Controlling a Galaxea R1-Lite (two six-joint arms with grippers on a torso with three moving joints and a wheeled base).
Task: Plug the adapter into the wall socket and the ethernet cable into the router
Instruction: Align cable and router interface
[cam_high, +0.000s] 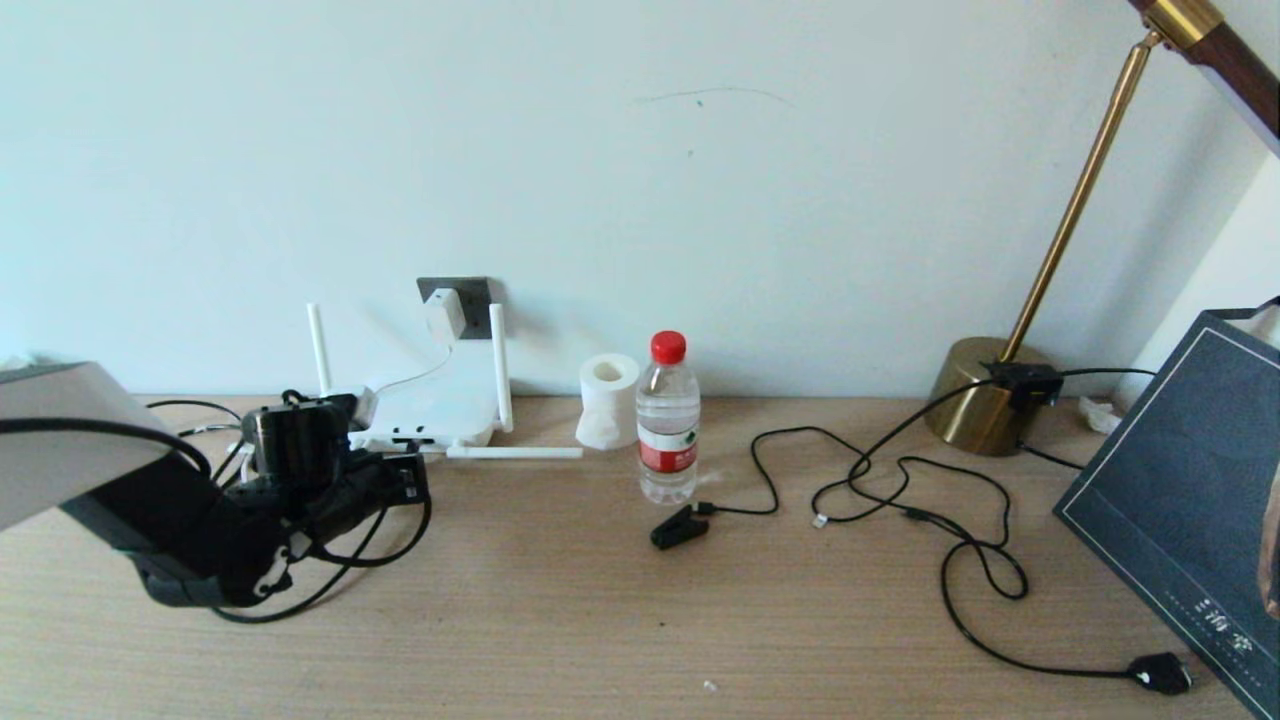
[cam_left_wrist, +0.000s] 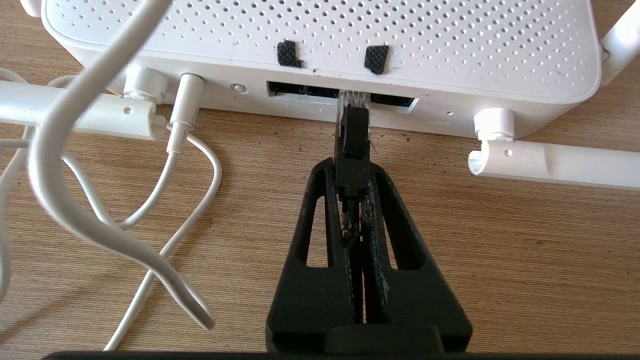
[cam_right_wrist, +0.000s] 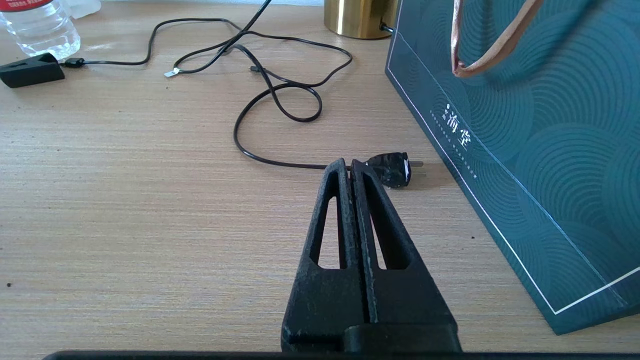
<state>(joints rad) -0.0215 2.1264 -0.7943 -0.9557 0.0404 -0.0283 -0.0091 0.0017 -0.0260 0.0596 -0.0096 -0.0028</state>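
The thin black ethernet cable (cam_left_wrist: 353, 145), with its black boot and small clear plug tip, is pinched at the boot between the fingers of the left tool (cam_left_wrist: 353, 172), and the clear tip sits at the mouth of a dark port on the front edge of the flat white rounded plastic router (cam_left_wrist: 320, 45); how deep the tip has gone in cannot be told. The left tool is nearly closed, its two black fingers clamped on the boot. The router lies on the pale wooden surface (cam_high: 560, 600) against the wall at the left, two of its slim white stick antennas upright and two folded flat along its front. A thin white cord (cam_left_wrist: 185, 150) is plugged in beside the ports and loops over the wood. Above the router, the small white rounded-square adapter (cam_high: 446, 313) sits in the dark grey square wall socket (cam_high: 475, 300). To the right of the router stand a white paper roll (cam_high: 607, 400) and a clear plastic water bottle with a red cap (cam_high: 667, 420), with a black clip-like plug (cam_high: 680, 527) just before the bottle. Farther right, black cords curl over the wood toward a brass lamp base (cam_high: 975, 400). The right tool (cam_right_wrist: 351, 167) hangs closed and empty above the wood, near a bulky black plug (cam_right_wrist: 392, 170) and a dark teal paper bag (cam_right_wrist: 525, 150).
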